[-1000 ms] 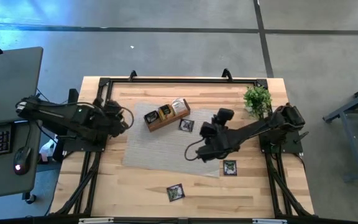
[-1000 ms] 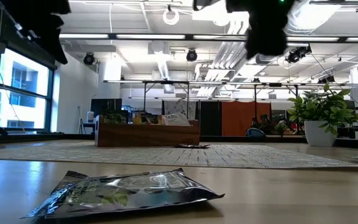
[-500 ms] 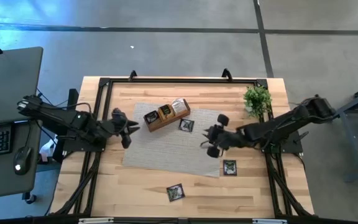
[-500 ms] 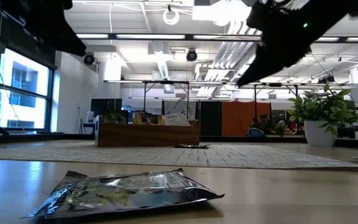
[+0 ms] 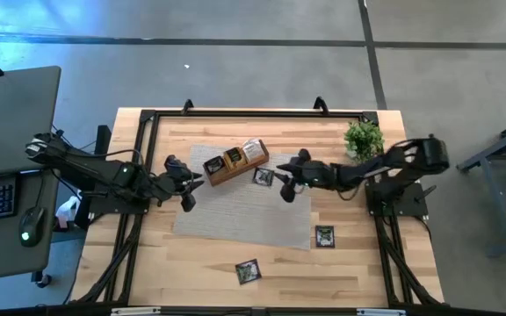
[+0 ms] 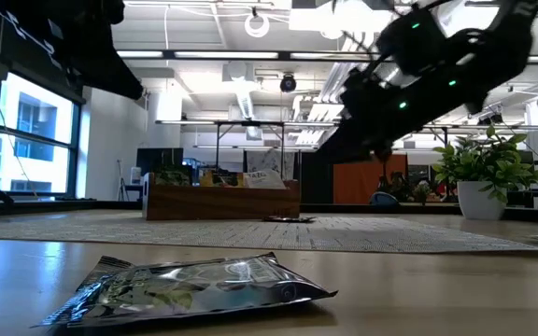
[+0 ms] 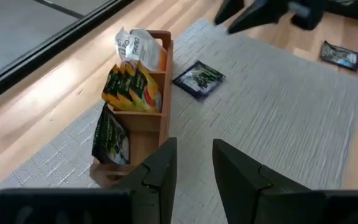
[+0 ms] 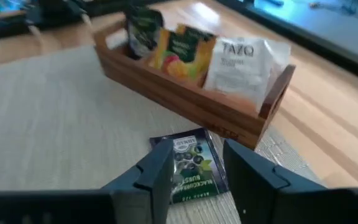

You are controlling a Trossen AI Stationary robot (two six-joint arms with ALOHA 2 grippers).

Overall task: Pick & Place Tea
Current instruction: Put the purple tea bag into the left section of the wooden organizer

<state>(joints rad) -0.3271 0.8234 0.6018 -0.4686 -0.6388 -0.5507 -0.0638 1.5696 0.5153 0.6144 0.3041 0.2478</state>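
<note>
hanging above the grey mat (image 5: 235, 206), the right gripper (image 5: 285, 184) is empty, its two fingers standing apart, and the dark sachet (image 8: 190, 164) lies flat on the mat just ahead of and below its fingertips, partly cut off behind them in the right wrist view. this sachet's print is only partly readable, and it lies slightly skewed to the tray, one corner toward the tray wall. the wooden tray (image 8: 185, 93) stands just beyond that sachet, close to it but apart, with its long axis running at a slant along the right gripper's reach. three groups of sachets stand upright in its compartments: dark green ones (image 8: 143, 32) at one end, yellow-red ones (image 8: 185, 51) in the middle, white ones (image 8: 246, 61) at the other end; their count cannot be told. the left gripper (image 5: 186, 186) hovers over the mat's other side, near the tray's dark-green end, its fingers set a narrow gap apart and holding nothing. in the low view both arms show only as dark shapes cut off at the top, and the grippers' tips cannot be made out. a second dark sachet (image 5: 324, 235) lies off the mat on bare table (image 5: 358, 263), behind the right gripper toward the front edge; a third (image 6: 194, 289) lies near the table's front edge. a potted plant (image 5: 364, 140) stands beside the right arm.
</note>
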